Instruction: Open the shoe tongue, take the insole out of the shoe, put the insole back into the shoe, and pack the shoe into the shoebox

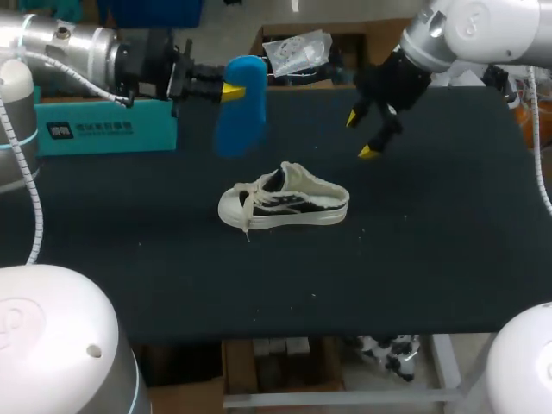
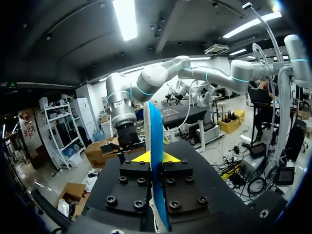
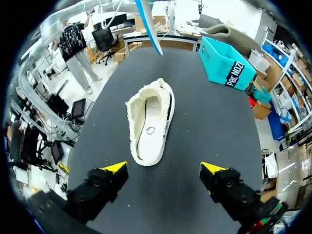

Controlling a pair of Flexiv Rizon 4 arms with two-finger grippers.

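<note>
Insole is out. The left gripper is clamped on its upper end, and it hangs on edge in the air behind the shoe, well off the table. The shoe sits mid-table on its sole, and the right wrist view looks straight into its wide, empty opening. The right gripper has its jaws wide apart, holds nothing, and hovers just past the heel. The shoebox is at the back left.

I'd call this the turn from removal to reinsertion. Next move: tip the insole flat, line its toe end up with the opening and feed it in. The right gripper will likely have to pin the shoe so it doesn't slide. Boxing comes after.
</note>
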